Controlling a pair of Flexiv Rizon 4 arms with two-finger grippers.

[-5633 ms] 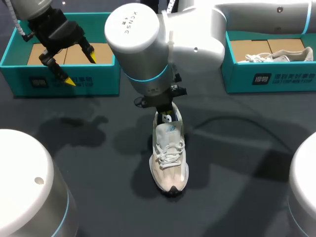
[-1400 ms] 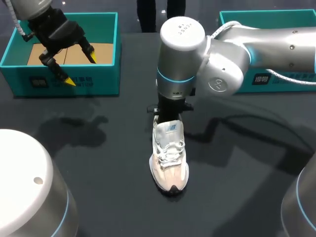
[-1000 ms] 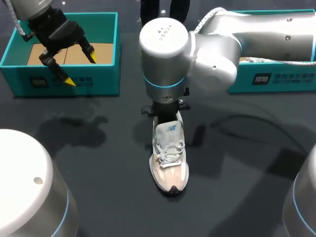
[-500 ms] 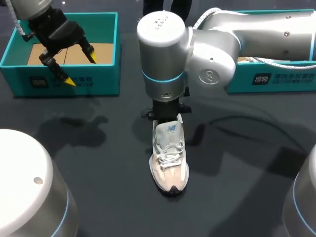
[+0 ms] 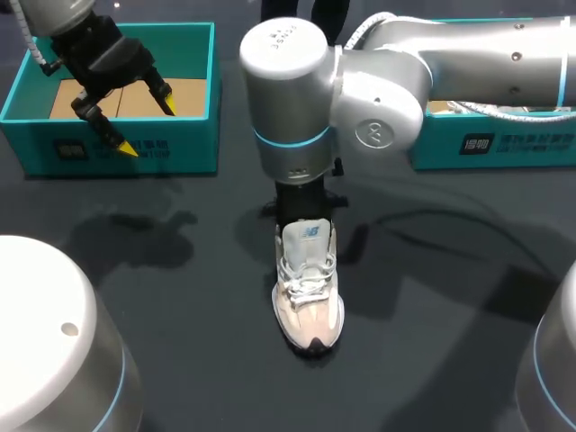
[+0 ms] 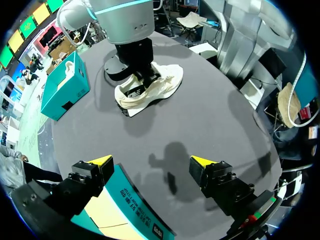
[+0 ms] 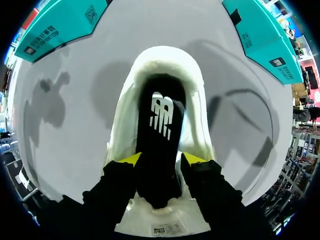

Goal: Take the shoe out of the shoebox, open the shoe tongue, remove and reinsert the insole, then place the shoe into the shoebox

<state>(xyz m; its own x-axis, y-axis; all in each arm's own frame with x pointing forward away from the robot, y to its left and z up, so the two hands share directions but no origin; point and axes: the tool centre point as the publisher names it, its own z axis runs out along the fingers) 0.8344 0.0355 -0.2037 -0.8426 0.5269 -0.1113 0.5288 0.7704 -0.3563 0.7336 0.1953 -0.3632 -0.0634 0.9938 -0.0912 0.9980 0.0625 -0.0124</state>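
1. On your table [image 5: 180, 270], the left shoebox [image 5: 126, 148] and the right shoebox [image 5: 486, 144] stand at the far corners, and the white shoe [image 5: 309, 292] lies in the middle.
2. Your right arm [image 5: 288, 99] stands upright over the shoe's heel. Your left gripper [image 5: 147, 125] hangs over the left shoebox, jaws released.
3. Your right gripper [image 7: 163, 158] reaches inside the shoe, jaws opening on both sides of the black insole [image 7: 159, 120].

The right arm [image 5: 468, 45] was silver-grey, its round joint cap [image 5: 282, 45] printed with small letters. Below the cap ran a light-blue ring [image 5: 288, 139]; beside the cap, a white cable [image 5: 358, 31]. The left gripper [image 6: 150, 161] and right gripper [image 7: 162, 159] were black with yellow fingertips [image 7: 131, 159].
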